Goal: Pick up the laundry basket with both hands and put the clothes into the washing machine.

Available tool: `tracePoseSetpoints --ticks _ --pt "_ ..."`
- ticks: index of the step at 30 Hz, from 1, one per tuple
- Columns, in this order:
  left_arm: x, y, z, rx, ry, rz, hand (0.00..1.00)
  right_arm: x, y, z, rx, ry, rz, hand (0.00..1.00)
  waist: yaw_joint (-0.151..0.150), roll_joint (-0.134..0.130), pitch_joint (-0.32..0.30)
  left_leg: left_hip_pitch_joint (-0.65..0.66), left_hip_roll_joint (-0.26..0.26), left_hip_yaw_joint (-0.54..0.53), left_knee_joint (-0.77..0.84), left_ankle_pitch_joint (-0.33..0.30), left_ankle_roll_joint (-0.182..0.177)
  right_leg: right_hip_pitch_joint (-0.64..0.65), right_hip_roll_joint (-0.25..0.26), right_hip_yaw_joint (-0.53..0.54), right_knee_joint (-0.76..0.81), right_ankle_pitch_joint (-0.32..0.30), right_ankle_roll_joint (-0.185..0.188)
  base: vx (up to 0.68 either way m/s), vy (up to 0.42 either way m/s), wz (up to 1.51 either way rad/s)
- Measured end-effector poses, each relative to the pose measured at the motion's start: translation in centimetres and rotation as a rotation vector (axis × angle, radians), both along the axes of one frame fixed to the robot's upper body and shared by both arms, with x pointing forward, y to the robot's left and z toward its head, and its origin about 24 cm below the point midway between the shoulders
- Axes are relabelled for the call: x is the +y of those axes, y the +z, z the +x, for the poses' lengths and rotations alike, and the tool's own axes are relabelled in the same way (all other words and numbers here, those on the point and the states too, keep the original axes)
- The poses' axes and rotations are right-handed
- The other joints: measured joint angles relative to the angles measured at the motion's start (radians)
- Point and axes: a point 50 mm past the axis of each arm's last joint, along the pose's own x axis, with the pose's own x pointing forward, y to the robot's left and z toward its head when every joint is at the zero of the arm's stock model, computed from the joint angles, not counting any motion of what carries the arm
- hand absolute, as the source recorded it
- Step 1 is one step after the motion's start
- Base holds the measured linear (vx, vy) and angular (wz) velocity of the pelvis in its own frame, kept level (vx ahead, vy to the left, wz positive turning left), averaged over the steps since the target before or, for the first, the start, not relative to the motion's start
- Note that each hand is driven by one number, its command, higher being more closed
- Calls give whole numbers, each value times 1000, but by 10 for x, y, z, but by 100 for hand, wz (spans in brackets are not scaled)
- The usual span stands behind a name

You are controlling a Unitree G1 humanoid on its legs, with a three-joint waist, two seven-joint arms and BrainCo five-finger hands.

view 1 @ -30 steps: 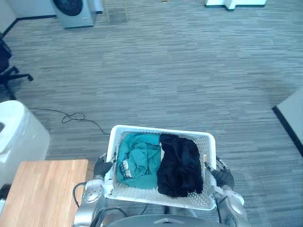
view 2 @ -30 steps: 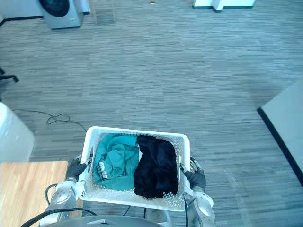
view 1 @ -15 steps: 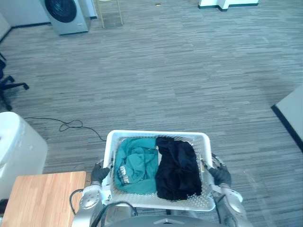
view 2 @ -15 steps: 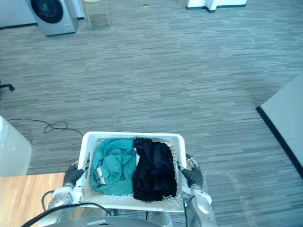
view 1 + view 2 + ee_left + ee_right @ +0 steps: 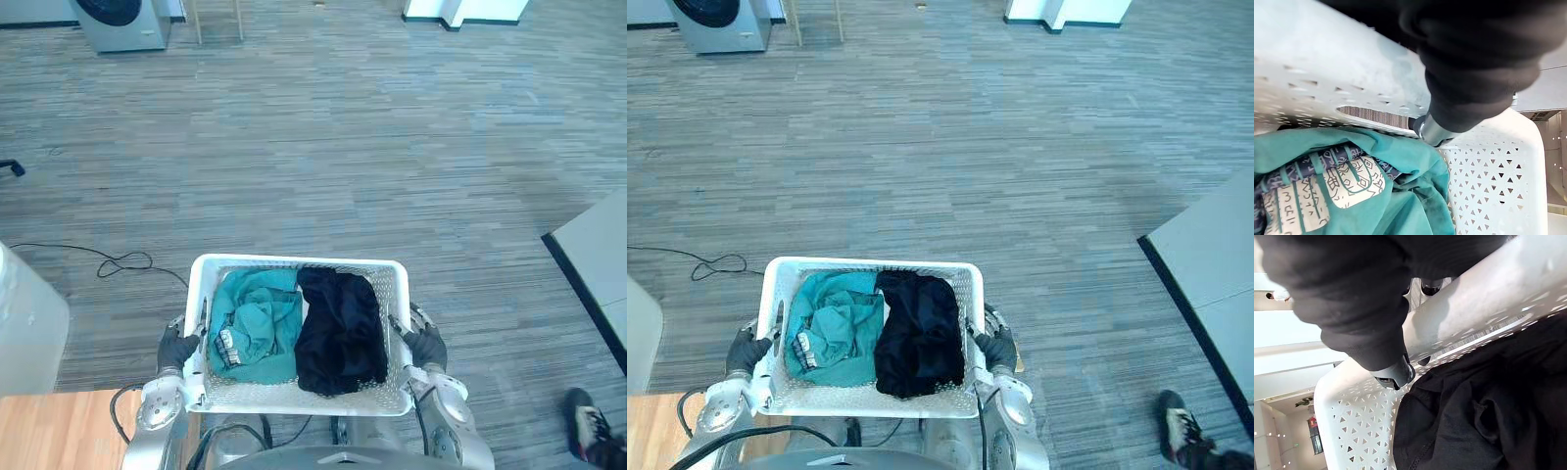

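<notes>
CARRYING THE LOAD: The white laundry basket (image 5: 294, 399) rides level above the grey carpet floor (image 5: 392, 147), a teal garment (image 5: 257, 323) in its left half touching a black garment (image 5: 340, 333) in its right. The left robot hand (image 5: 176, 345) and right robot hand (image 5: 424, 345) each close round an end handle. The washing machine (image 5: 120, 20) stands far beyond the basket, to its left. An uneven grip or jolt could tip clothes out; a person's shoe (image 5: 586, 423) sits right of the basket.

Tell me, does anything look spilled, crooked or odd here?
Nothing stands out. The laundry basket is held between the left hand and right hand, with the teal garment and black garment both fully inside it.
</notes>
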Motion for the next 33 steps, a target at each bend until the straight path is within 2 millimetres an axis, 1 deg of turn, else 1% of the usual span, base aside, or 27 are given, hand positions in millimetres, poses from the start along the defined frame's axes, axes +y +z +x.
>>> tracePoseSetpoints --ticks 1,4,5,6,7,8,9,10,11,13,15,17,19,20,21,22,23,24,25,26,27,28,29,30,31,32,33 --pt "0 0 0 0 0 0 100 0 0 0 0 -1 0 100 -5 2 1 4 9 -5 -4 -6 -8 -14 6 1 -64 29 0 277 -148 6" --pt "-1 1 2 -4 -10 10 100 -2 -2 -3 11 -8 -1 100 -43 1 7 79 24 -57 -38 -44 -60 -18 5 5 -340 204 10 377 -210 47" --pt "-2 1 3 -7 -14 11 100 -2 -4 -6 21 -9 -2 100 -55 -10 0 119 28 -81 -29 -80 -95 -2 -6 6 -351 240 -2 590 -385 74" --pt "-4 0 4 -6 -13 2 100 -4 -5 -7 28 -7 -9 100 -58 -5 -3 140 45 -95 -27 -105 -103 0 -1 3 -300 301 -5 503 -342 74" --pt "-10 -1 4 -5 -8 -19 100 -8 -5 -9 33 -5 -26 100 -61 45 -12 171 90 -118 -5 -113 -107 -12 29 -43 -178 253 -20 532 -324 58" --pt "-13 -1 4 -13 -7 -26 100 -11 -4 -11 37 1 -42 100 -61 69 -20 112 124 -155 163 -79 -70 -19 46 -79 -88 168 -48 540 -323 51" --pt "-13 -1 4 -12 -3 -24 100 -11 -2 -11 30 8 -46 100 -58 71 -20 68 135 -172 282 -39 -54 -12 51 -91 -52 141 -61 668 -398 40" --pt "-13 -1 3 -9 6 -30 100 -11 4 -11 5 11 -54 100 -51 76 -20 -28 169 -195 523 102 -27 21 59 -118 -2 82 -89 655 -399 28" --pt "-13 -3 0 -2 16 -36 100 -12 10 -11 -20 13 -62 100 -38 81 -22 -108 206 -199 727 173 -28 71 79 -141 9 42 -115 545 -302 22" --pt "-14 -4 -1 0 22 -47 100 -14 16 -10 -44 17 -77 100 -21 77 -19 -180 244 -182 897 194 -14 153 98 -159 -18 17 -137 457 -237 15" --pt "-17 -3 0 -6 19 -65 100 -17 20 -9 -63 12 -92 100 -12 65 -14 -268 258 -137 972 180 4 263 102 -161 -91 -17 -125 485 -233 29" --pt "-20 -3 0 -14 21 -84 100 -20 21 -8 -70 7 -101 100 -4 59 -11 -334 242 -89 885 150 5 316 99 -159 -135 -45 -114 376 -108 21" --pt "-21 -4 0 -13 21 -96 100 -20 20 -7 -65 8 -101 100 7 73 -19 -381 205 -43 643 114 -18 352 90 -161 -144 -87 -106 344 -4 13" --pt "-21 -4 -1 -9 21 -95 100 -20 19 -7 -60 10 -99 100 10 74 -20 -392 177 -24 451 113 -30 376 78 -166 -144 -119 -106 382 52 17" --pt "-21 -5 -2 -6 23 -99 100 -21 16 -6 -50 8 -99 100 10 72 -20 -391 141 -17 219 143 -67 407 59 -177 -148 -142 -85 396 68 21" --pt "-22 -5 -2 -6 23 -102 100 -22 15 -5 -44 3 -101 100 11 73 -21 -390 127 -19 108 168 -85 422 56 -179 -155 -156 -76 439 105 16" --pt "-24 -6 -2 -6 25 -110 100 -24 12 -3 -34 -5 -102 100 16 76 -23 -392 114 -17 -23 225 -92 449 51 -179 -167 -176 -56 503 157 -10" --pt "-25 -6 -2 -2 27 -114 100 -27 6 0 -12 -24 -99 100 37 58 -34 -403 91 -7 -64 328 -92 493 22 -165 -189 -200 -16 683 248 -17" --pt "-25 -7 -3 5 24 -112 100 -27 2 -2 1 -37 -85 100 43 37 -47 -402 65 8 -50 359 -84 510 -5 -164 -196 -210 6 810 276 -11" --pt "-27 -9 -3 14 20 -117 100 -29 -1 -4 18 -56 -90 100 37 7 -75 -388 7 21 -5 411 -20 477 -71 -102 -53 -214 38 734 256 9" --pt "-28 -9 -3 13 18 -117 100 -29 -3 -4 26 -61 -95 100 28 -14 -68 -381 -7 41 32 407 -13 445 -99 -72 53 -199 65 762 240 11" --pt "-27 -9 -1 13 15 -111 100 -31 -5 -2 35 -71 -95 100 24 -36 -55 -359 -24 62 92 347 -1 387 -130 -41 224 -119 87 595 200 -1" --pt "-25 -11 -4 32 13 -102 100 -28 -10 -3 55 -72 -78 100 25 -44 -50 -296 -36 65 122 266 2 328 -159 -49 410 89 26 753 229 -2" --pt "-23 -12 -5 42 7 -95 100 -25 -13 -5 67 -74 -66 100 21 -48 -47 -244 -44 62 108 240 7 312 -181 -59 474 236 10 747 193 6" --pt "-20 -13 -7 53 0 -76 100 -22 -19 -10 93 -74 -49 100 8 -51 -44 -147 -54 55 72 206 15 276 -216 -80 594 248 -24 870 190 20" --pt "-15 -12 -6 52 1 -59 100 -18 -20 -11 95 -63 -35 100 -5 -40 -40 -64 -53 28 36 185 28 234 -207 -106 666 163 -57 677 115 27" --pt "-14 -11 -5 49 -2 -48 100 -17 -21 -12 97 -64 -27 100 -14 -34 -42 -27 -49 11 9 178 26 212 -195 -119 674 133 -61 630 62 39"
